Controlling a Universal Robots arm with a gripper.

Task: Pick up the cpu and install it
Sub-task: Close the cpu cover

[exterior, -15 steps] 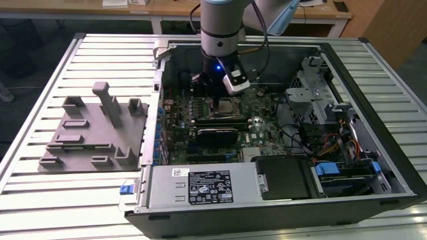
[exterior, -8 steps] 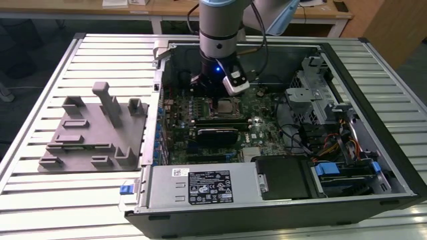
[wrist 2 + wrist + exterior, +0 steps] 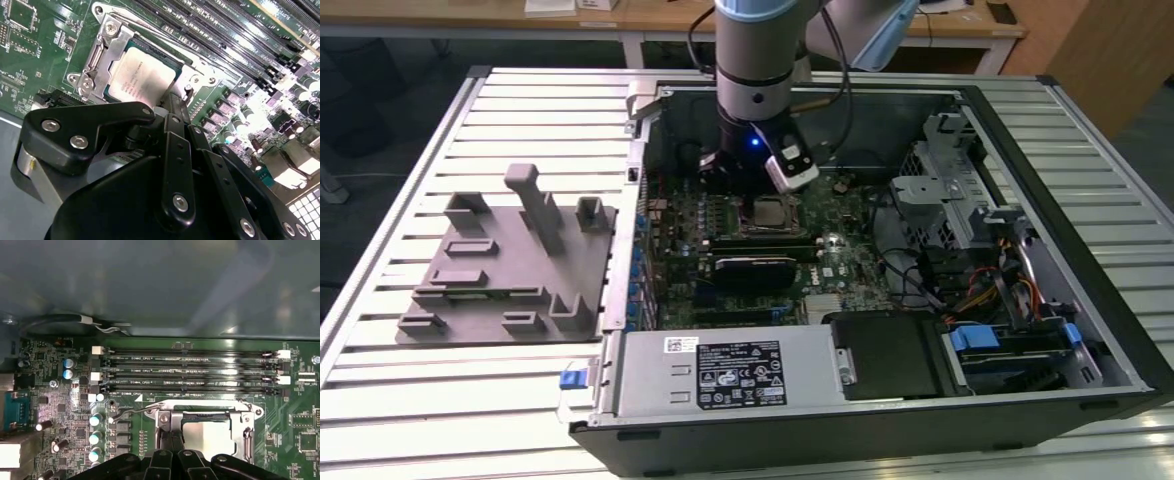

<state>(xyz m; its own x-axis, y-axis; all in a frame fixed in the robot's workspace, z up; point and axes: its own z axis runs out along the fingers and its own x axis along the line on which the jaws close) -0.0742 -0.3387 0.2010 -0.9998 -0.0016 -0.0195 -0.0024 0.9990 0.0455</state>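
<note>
Our gripper [image 3: 172, 436], pinched narrow and empty, sits over one edge of the cpu [image 3: 142, 75], which lies flat in the socket [image 3: 97, 55].

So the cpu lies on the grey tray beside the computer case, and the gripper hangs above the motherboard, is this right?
Not quite. The cpu sits in the metal-framed socket on the motherboard, not on the grey tray; the second wrist view shows it. The gripper does hang above the motherboard.
</note>
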